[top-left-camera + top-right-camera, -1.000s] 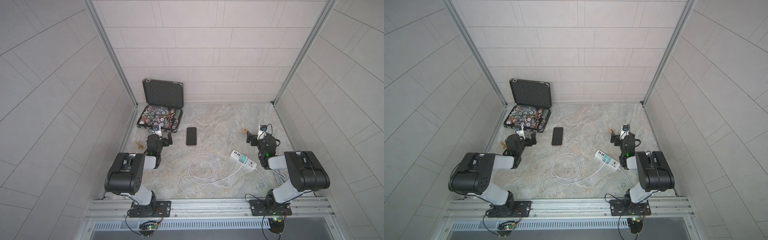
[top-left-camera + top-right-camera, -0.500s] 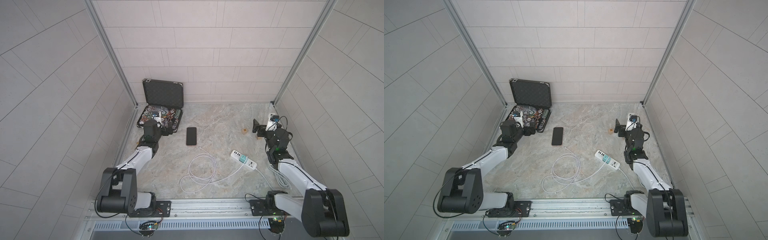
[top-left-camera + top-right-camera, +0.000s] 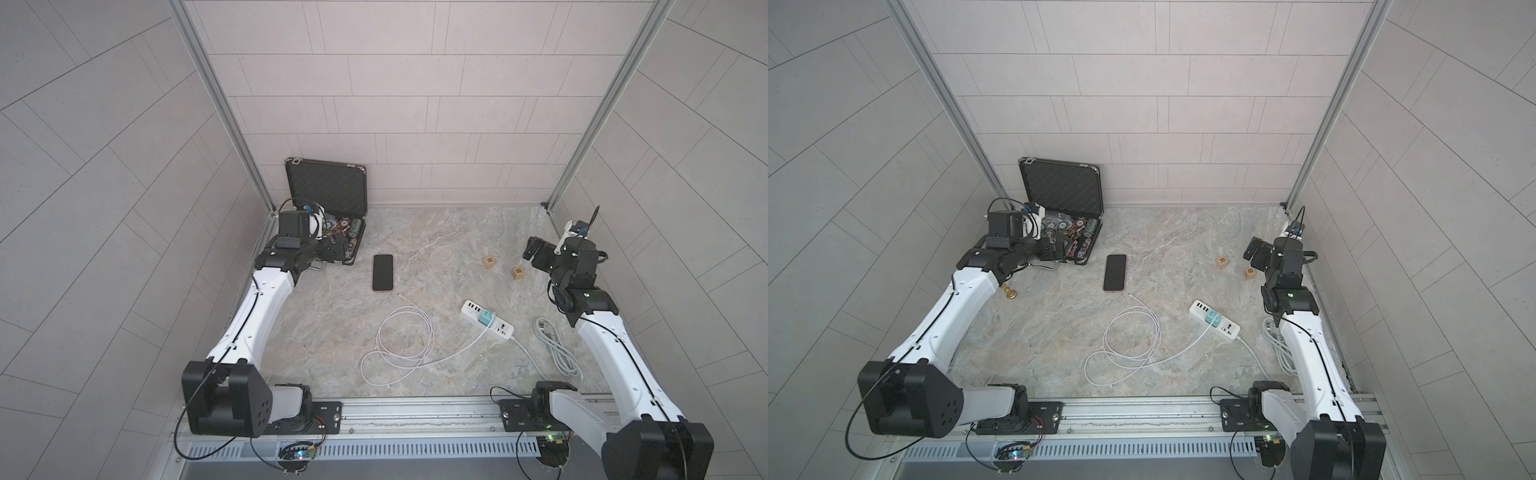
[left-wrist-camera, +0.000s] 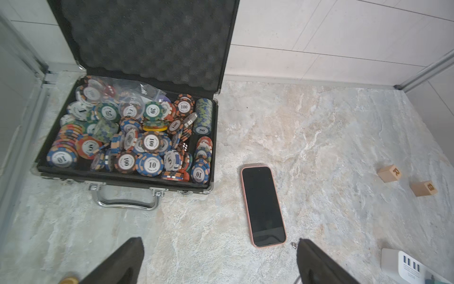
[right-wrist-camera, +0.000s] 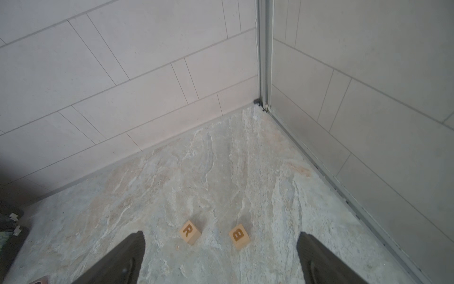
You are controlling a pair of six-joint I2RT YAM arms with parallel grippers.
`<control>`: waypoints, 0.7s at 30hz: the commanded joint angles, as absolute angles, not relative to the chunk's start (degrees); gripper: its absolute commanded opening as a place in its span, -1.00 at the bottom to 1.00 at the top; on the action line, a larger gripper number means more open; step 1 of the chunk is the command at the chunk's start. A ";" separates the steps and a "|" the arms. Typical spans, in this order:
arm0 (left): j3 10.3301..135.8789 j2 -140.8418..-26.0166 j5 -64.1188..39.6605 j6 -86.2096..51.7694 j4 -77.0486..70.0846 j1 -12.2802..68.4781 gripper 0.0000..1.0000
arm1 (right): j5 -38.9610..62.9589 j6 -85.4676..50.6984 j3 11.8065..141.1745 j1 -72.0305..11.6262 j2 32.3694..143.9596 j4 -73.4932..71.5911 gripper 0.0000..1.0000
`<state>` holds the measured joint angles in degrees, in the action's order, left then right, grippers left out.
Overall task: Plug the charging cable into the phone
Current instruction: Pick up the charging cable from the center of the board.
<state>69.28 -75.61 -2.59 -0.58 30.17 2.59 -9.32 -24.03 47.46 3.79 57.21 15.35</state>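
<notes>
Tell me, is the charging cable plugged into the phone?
Not plugged in: the charging cable's plug tip lies loose beside the phone, apart from it.

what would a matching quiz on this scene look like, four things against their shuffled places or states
Things:
1 phone
2 cable
3 case
4 R block

States:
a lid up, chips inside
b loose loops, tip close to the phone's near end, not plugged in
c flat, dark screen up
d beside the B block

Pairs: 1-c, 2-b, 3-a, 4-d
</notes>
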 commanded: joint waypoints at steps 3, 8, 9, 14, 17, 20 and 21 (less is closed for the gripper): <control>72.40 -75.28 -4.41 2.05 40.97 0.35 1.00 | -12.90 -26.75 47.70 3.69 55.92 20.76 1.00; 75.04 -76.08 -6.06 2.74 45.67 -1.62 1.00 | -12.85 -23.09 52.11 1.42 58.57 27.26 1.00; 75.63 -76.23 -6.24 3.33 46.66 -2.18 1.00 | -12.01 -22.29 52.61 0.65 58.85 27.52 1.00; 79.57 -76.29 -6.57 7.15 54.49 -3.82 1.00 | -8.82 -19.19 55.15 -5.98 59.95 27.50 1.00; 82.13 -76.16 -5.87 10.82 61.45 -4.48 1.00 | -10.07 -17.16 58.60 -13.12 62.39 29.33 1.00; 82.62 -75.17 -5.40 14.32 67.02 -5.78 1.00 | -10.07 -17.05 61.08 -21.85 65.22 30.30 1.00; 82.62 -74.95 -5.34 15.38 68.45 -6.08 1.00 | -9.78 -17.30 61.72 -24.31 66.15 30.32 1.00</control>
